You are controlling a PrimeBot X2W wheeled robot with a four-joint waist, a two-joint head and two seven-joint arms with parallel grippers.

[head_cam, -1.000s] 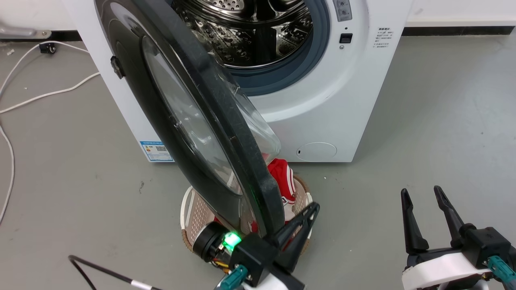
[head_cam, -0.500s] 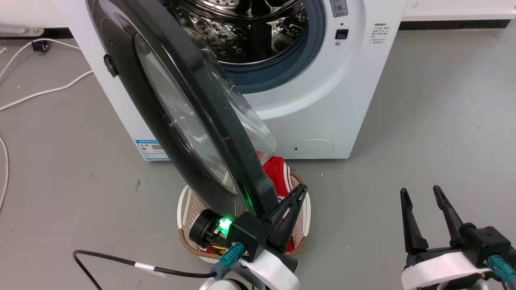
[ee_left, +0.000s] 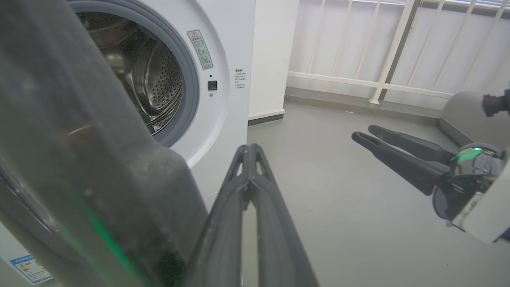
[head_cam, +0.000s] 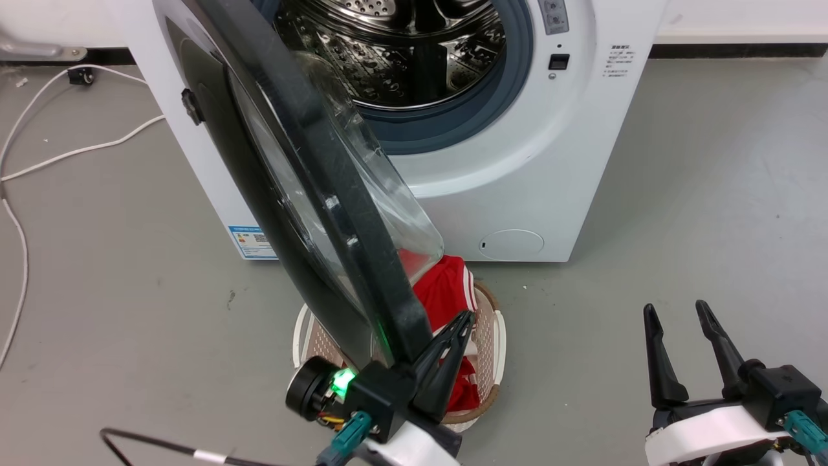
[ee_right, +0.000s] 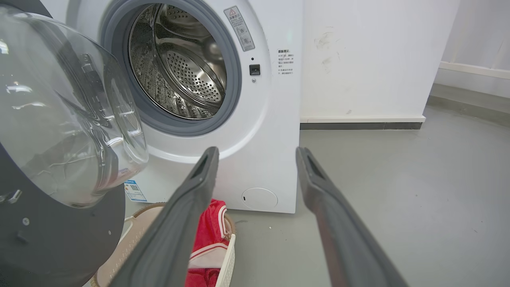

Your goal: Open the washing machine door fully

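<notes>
Head view first: the washing machine (head_cam: 517, 175) sits on the grey floor (head_cam: 711, 194) with its steel drum (head_cam: 401, 52) showing, and the washing machine door (head_cam: 310, 168) is swung well out on its left-hand hinge, so you're looking almost straight along the black rim. The left gripper (head_cam: 464, 320) is down by the door's lower edge on the inner side, fingers pressed together with nothing between them. They're right against the rim, though I honestly can't tell if they're touching it. Behind that there's a white laundry basket (head_cam: 498, 323) with a red garment (head_cam: 446, 291) in it, just in front of the machine. The right gripper (head_cam: 676, 310) is well off to the right over bare floor, fingers spread and empty. A white cable (head_cam: 77, 152) trails across the floor on the left. Left wrist view: the two fingers meet at their tips, the door's dark rim fills the left side right up close, and the other gripper is off to the right. Right wrist view: fingers wide apart with nothing held, the door's bulging glass window (ee_right: 67, 119) on the left, and the basket low down beneath it.
</notes>
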